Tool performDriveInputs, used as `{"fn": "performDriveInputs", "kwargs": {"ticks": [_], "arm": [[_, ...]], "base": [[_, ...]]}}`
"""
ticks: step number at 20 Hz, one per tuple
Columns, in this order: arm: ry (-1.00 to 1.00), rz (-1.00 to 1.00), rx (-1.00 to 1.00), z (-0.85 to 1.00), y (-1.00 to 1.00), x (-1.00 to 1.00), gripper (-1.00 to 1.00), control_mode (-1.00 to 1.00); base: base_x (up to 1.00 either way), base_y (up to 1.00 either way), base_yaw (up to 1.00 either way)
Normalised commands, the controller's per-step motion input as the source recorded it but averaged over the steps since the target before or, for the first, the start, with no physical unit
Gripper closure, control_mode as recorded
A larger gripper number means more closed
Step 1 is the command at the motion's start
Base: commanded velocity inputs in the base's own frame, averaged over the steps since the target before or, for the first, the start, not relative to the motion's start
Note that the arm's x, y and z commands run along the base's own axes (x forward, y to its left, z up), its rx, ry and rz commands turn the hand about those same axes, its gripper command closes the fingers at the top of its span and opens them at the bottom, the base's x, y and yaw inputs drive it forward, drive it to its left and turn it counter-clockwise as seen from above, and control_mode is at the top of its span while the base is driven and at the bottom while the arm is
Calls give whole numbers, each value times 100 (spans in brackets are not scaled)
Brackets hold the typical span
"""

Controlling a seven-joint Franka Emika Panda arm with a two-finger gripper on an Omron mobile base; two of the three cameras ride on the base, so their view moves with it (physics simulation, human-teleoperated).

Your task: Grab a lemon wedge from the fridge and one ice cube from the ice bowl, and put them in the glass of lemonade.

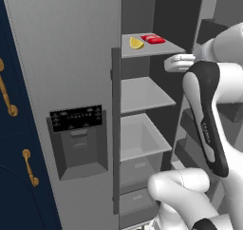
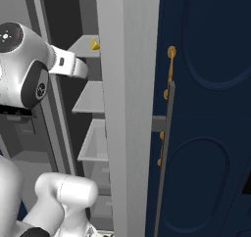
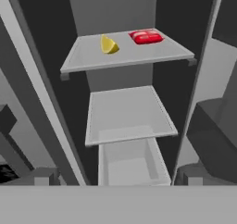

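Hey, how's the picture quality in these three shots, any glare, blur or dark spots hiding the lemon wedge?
Left base view: flat, even rendered light, no glare; the lemon wedge is sharp on the fridge's top shelf. Right base view: the wedge is half hidden by the door edge, not by shadow. Hand view: slightly soft, dark side walls, wedge and flat red item clearly lit.

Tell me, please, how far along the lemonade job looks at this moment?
Done: the fridge stands open on its right side, shelves exposed. In hand: the arm reaches toward the compartment, its camera facing the shelves; the lemon wedge lies untouched on the top shelf beside a flat red item. The fingers can be seen. Left: grasping the wedge, fetching an ice cube, and dropping both into the glass.
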Motion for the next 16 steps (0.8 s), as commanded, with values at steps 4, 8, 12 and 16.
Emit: {"fn": "performDriveInputs", "kwargs": {"ticks": [4,8,12,16], "arm": [[5,0,0,10,0,62,-100,-100],[3,0,0,0,0,65,-100,-100],[0,1,0,0,1,70,-100,-100],[0,9,0,0,6,56,-100,-100]], "base": [[0,0,0],[0,0,0],[0,0,0],[0,0,0]]}}
